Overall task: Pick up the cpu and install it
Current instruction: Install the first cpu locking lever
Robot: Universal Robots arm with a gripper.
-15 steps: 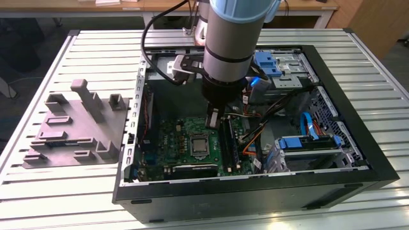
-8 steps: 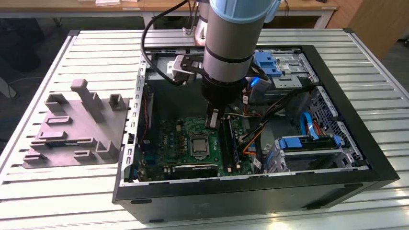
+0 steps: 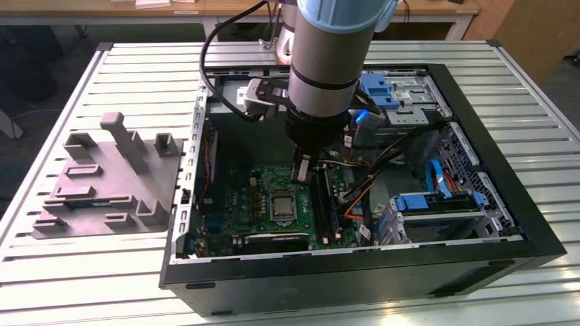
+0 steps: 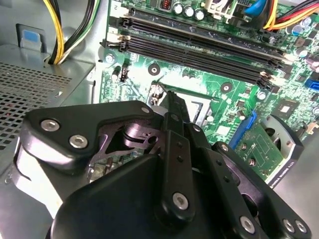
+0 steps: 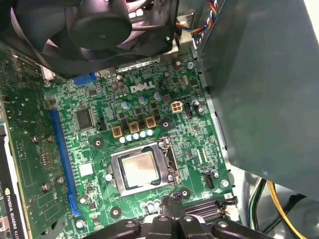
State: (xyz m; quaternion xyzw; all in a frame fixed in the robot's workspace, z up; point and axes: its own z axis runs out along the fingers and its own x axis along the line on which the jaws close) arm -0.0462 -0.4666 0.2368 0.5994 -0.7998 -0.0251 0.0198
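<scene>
Gripper [image 5: 172, 206] hovers beside socketed cpu [image 5: 140, 167].

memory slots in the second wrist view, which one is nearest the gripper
The slot on the cpu-socket side of the bank is nearest the gripper; the other long dark slots run parallel beyond it, toward the board's connector edge.

The arm descends vertically from the exterior view's top centre, wrist pointing straight down, its gripper [image 3: 305, 171] at mid-frame with both fingers [image 4: 175, 130] pressed together, holding nothing.

Exterior view high above case [image 3: 507, 224]; both wrist views near motherboard [image 5: 164, 99].
</scene>
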